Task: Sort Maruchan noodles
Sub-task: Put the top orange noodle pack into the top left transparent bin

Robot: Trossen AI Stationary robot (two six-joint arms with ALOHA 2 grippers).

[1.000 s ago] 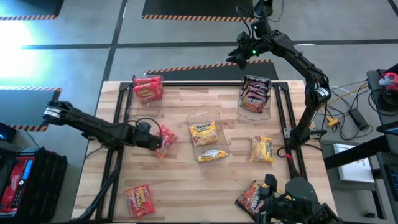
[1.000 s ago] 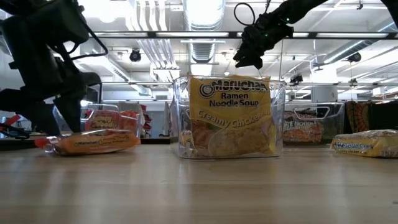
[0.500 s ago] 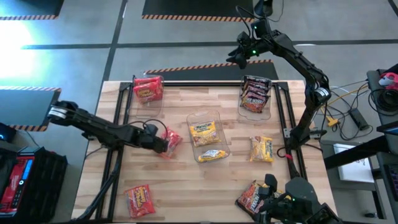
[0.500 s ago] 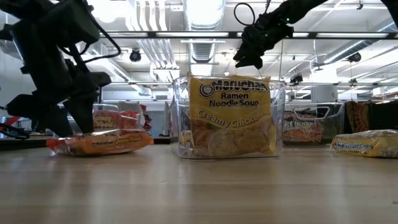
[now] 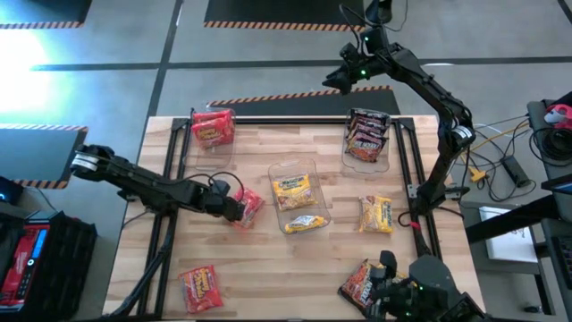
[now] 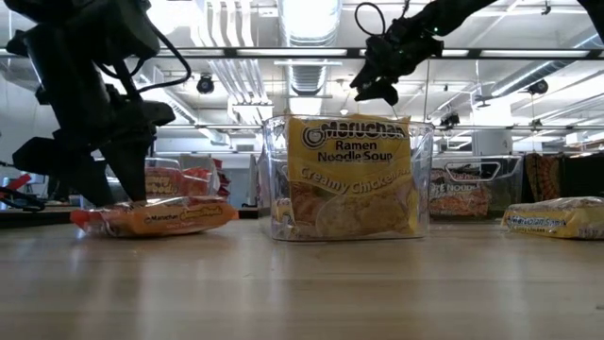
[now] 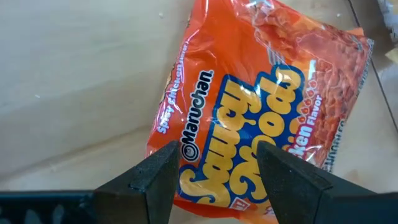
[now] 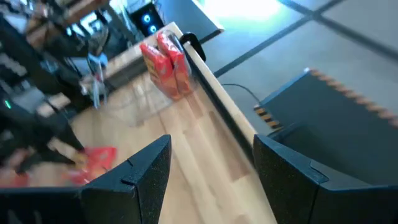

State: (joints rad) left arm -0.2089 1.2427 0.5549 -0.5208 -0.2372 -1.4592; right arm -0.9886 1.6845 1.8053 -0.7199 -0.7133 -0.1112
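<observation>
Left gripper: jaws apart, straddling a loose red packet left of table centre, not yet closed on it.
Red bin: far left, holds red packets.
Yellow bin: centre, creamy chicken packets inside.
Dark bin: far right, dark packets stacked.
Right gripper: fingers wide, empty, raised beyond the table's far edge.
Left to sort: near-left red packet, right yellow packet, near-right dark packet.
Look: flat, crinkly, glossy; orange-red with yellow lettering.

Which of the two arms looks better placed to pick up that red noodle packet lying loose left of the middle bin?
The left. Its gripper hangs right over the red packet, fingers open astride it. The right gripper is raised beyond the table's far edge.
</observation>
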